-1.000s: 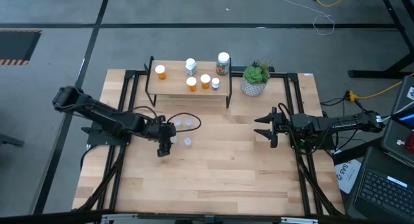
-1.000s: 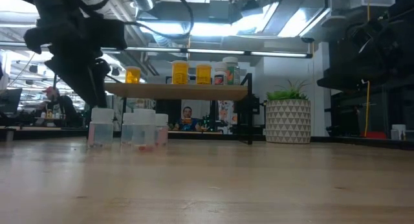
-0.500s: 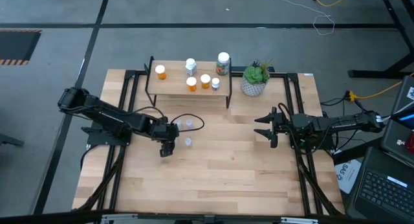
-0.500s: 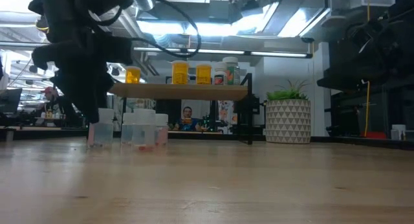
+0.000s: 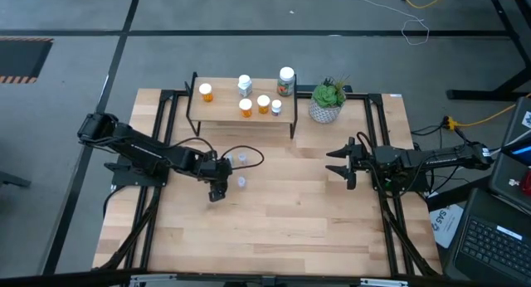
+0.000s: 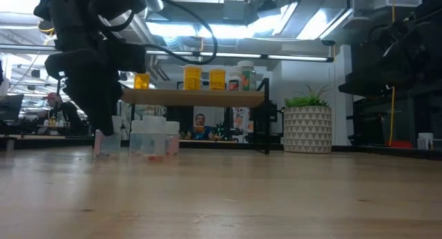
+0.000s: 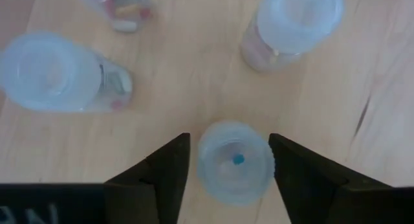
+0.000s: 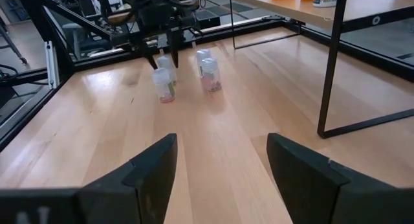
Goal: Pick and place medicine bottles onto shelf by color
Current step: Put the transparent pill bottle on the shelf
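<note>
Near the middle of the table, the left gripper points down at a slant over a group of clear bottles standing on the wood in front of the shelf. Its two dark fingers are spread apart on either side of one clear bottle with a pale cap; they stand just beside the cap, and whether they touch it cannot be told. Two other clear bottles stand near it on the table, each apart from the fingers, with a fourth partly in sight beyond them. On the shelf's wooden plank stand three orange bottles with white caps, a small white-capped bottle, another small one at the front right and a larger dark bottle at the back right. A potted plant sits on the table just right of the shelf. Over at the table's right edge, the right gripper hangs level with its fingers wide apart, holding nothing.
</note>
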You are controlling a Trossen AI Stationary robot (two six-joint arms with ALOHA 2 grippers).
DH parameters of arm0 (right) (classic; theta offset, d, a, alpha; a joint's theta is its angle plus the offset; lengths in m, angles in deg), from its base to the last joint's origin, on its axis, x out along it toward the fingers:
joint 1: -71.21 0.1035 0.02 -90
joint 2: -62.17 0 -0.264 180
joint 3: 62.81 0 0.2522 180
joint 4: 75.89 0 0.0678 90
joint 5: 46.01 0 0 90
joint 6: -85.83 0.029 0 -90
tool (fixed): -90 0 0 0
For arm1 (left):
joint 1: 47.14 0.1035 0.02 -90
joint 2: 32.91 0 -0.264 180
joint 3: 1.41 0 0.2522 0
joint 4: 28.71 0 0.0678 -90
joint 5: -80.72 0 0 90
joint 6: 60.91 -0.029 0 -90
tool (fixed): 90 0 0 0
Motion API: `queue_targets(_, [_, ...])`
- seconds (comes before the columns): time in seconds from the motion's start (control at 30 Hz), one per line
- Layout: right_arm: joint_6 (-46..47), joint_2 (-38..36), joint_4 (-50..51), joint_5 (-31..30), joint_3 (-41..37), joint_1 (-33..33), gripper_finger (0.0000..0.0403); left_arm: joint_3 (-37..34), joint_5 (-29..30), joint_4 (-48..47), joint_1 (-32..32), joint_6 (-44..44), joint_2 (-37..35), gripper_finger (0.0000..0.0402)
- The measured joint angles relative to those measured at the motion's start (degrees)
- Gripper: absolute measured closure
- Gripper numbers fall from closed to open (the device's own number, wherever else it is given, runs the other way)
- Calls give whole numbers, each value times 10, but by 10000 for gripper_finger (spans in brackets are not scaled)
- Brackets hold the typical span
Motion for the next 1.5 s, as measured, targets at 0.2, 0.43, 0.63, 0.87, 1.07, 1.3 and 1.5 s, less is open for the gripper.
queue_targets(0.2, [0,0,0,0,0,0,162,0,-2,0,0,27,-1,250])
queue_targets(0.43, [0,0,0,0,0,0,162,51,-13,-70,15,38,-45,276])
queue_targets(0.63, [0,0,0,0,0,0,162,155,19,-193,73,-53,-102,276])
queue_targets(0.87, [0,0,-1,0,0,0,162,242,32,-306,258,-163,-131,276])
queue_targets(1.07, [0,0,0,0,0,0,162,246,-20,-316,410,-247,-127,276])
queue_targets(1.3, [0,0,0,0,0,0,162,246,-55,-344,504,-266,-128,276])
queue_targets(1.5, [0,0,0,0,0,0,162,246,-59,-342,541,-307,-128,268])
